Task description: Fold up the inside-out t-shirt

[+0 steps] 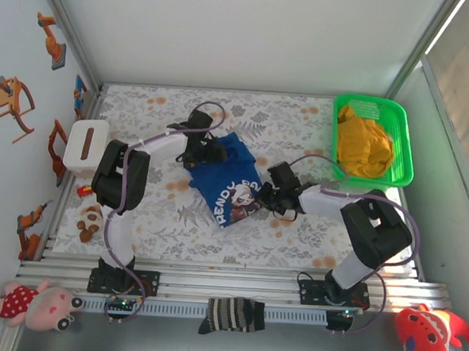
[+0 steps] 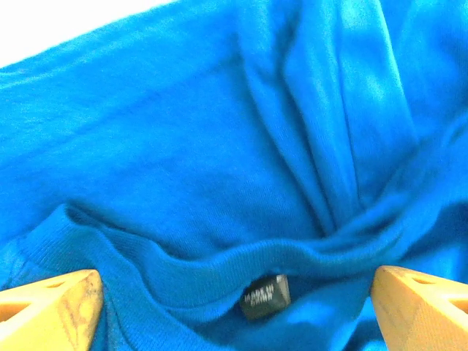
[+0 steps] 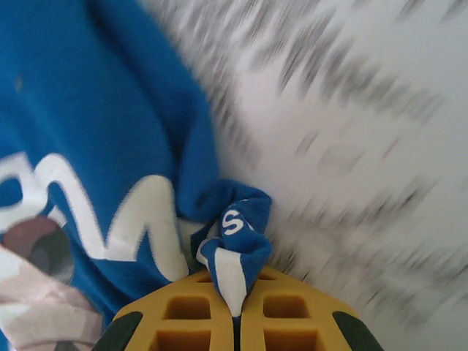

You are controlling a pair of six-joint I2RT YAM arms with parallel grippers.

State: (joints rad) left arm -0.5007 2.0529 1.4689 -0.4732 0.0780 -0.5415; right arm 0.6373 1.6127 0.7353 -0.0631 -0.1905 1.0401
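At the bottom edge of the top view a striped sock [image 1: 232, 315] lies on the rail between the two arm bases. A pink doll [image 1: 40, 305] sits in the lower left corner and a red plush [image 1: 430, 331] in the lower right.

Mid-frame, the blue t-shirt [image 1: 228, 181] lies bunched on the floral table [image 1: 302, 116], white lettering and a cartoon print facing up.

The right gripper [image 1: 258, 199] is at the shirt's right edge. In its wrist view the right gripper [image 3: 235, 307] is closed tight, its yellow fingers pinching a small twisted tuft of the printed t-shirt [image 3: 95, 146] hem; the table beyond is blurred.

The left gripper [image 1: 210, 152] hovers over the shirt's upper left part. In its wrist view the left gripper [image 2: 234, 296] is spread wide, holding nothing, and a small dark label [image 2: 265, 296] below the ribbed collar sits between the fingers.

Further back, a white box [image 1: 86, 146] sits at the left. A green basket [image 1: 406, 146] at the upper right holds a yellow garment [image 1: 364, 145].
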